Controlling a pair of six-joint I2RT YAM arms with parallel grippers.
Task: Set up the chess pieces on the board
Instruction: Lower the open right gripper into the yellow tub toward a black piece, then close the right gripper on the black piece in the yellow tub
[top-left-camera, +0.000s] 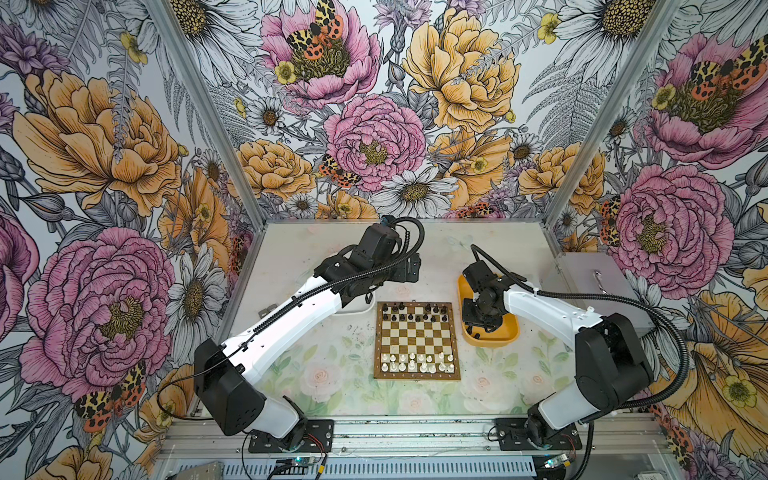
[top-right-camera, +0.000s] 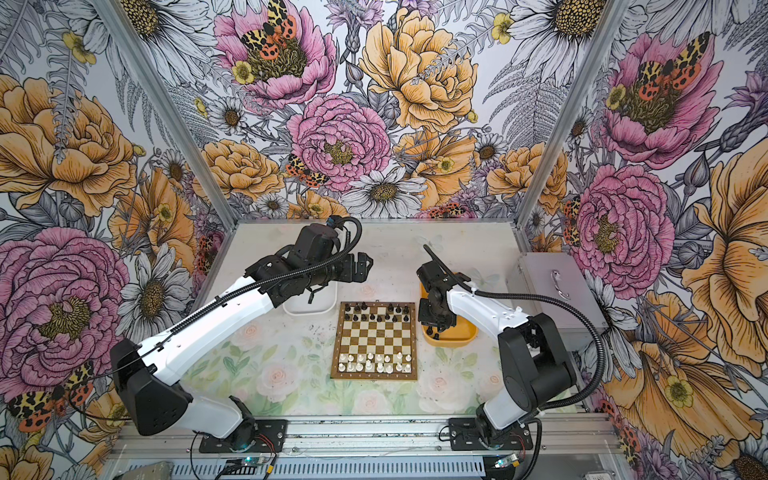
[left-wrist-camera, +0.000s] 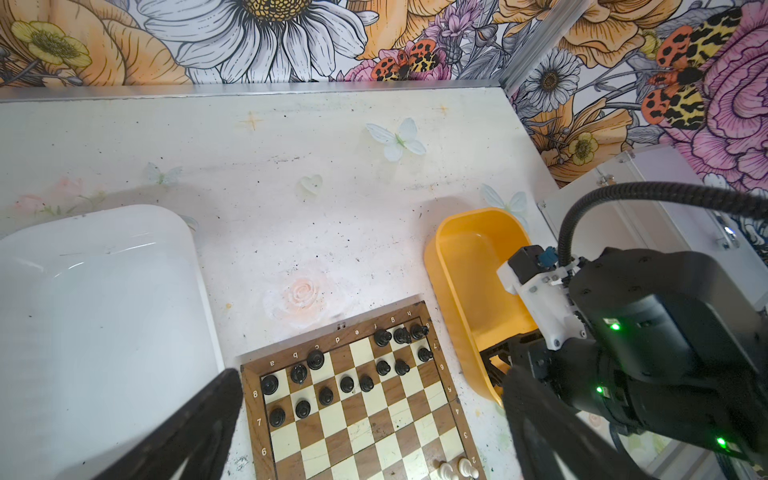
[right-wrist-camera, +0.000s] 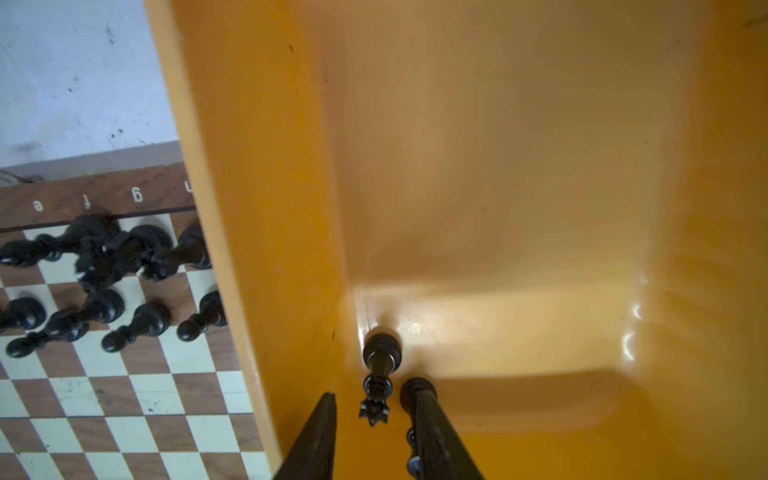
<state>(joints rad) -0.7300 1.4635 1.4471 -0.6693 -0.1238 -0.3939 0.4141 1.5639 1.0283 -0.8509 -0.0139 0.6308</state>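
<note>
The board (top-left-camera: 415, 338) (top-right-camera: 374, 338) lies mid-table. Several black chess pieces (top-left-camera: 415, 312) fill its two far rows and several white ones (top-left-camera: 419, 362) its two near rows. My right gripper (top-left-camera: 478, 328) (right-wrist-camera: 374, 399) is down inside the yellow tray (top-left-camera: 494, 343) (right-wrist-camera: 266, 166). Its jaws are open, one on each side of an upright black queen (right-wrist-camera: 380, 365), with a gap showing on one side. A second black piece (right-wrist-camera: 417, 388) lies against the other finger. My left gripper (top-right-camera: 363, 266) (left-wrist-camera: 374, 374) hangs wide open and empty above the board's far left corner.
A white tray (top-right-camera: 309, 303) (left-wrist-camera: 104, 311) sits left of the board's far end, partly under the left arm. A grey metal box (top-left-camera: 590, 286) stands at the right edge. The yellow tray almost touches the board's right border (right-wrist-camera: 124, 195).
</note>
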